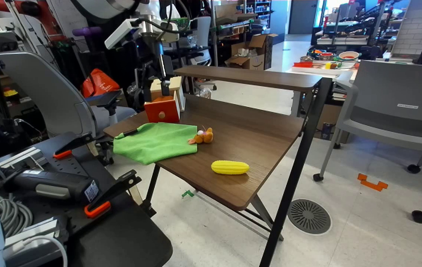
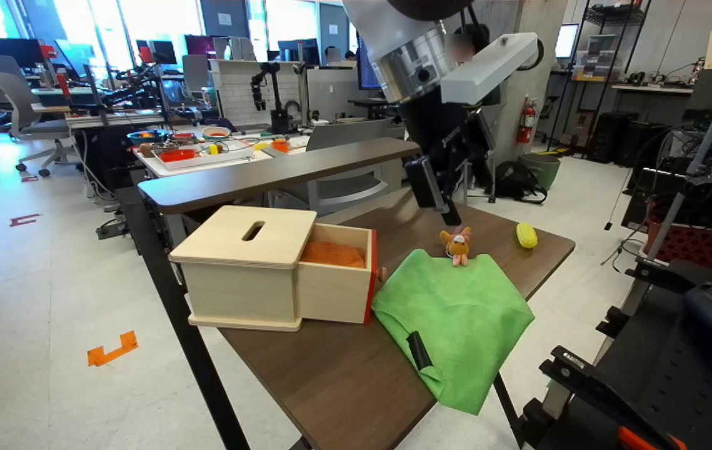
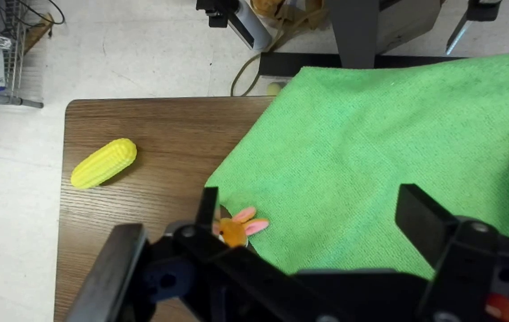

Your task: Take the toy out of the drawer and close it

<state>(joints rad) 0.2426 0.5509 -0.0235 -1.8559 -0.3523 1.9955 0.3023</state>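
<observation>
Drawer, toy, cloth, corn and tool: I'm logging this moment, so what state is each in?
Drawer: open, orange material inside
Cloth: spread out, hanging partly off the table
Toy: out of the drawer, at the cloth's edge
Corn: lying on the table, apart from the cloth
Tool: open, holding nothing

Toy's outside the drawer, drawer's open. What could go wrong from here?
1. Box slides: pushing the drawer shut could shove its wooden box toward the nearby edge of the table.
2. Snag: the orange material in the drawer might catch on closing; can't tell if it's fixed.
3. Knock: in the wrist view the open gripper partly hides the toy, which lies at the green cloth's edge; a low sweep could disturb both.
</observation>
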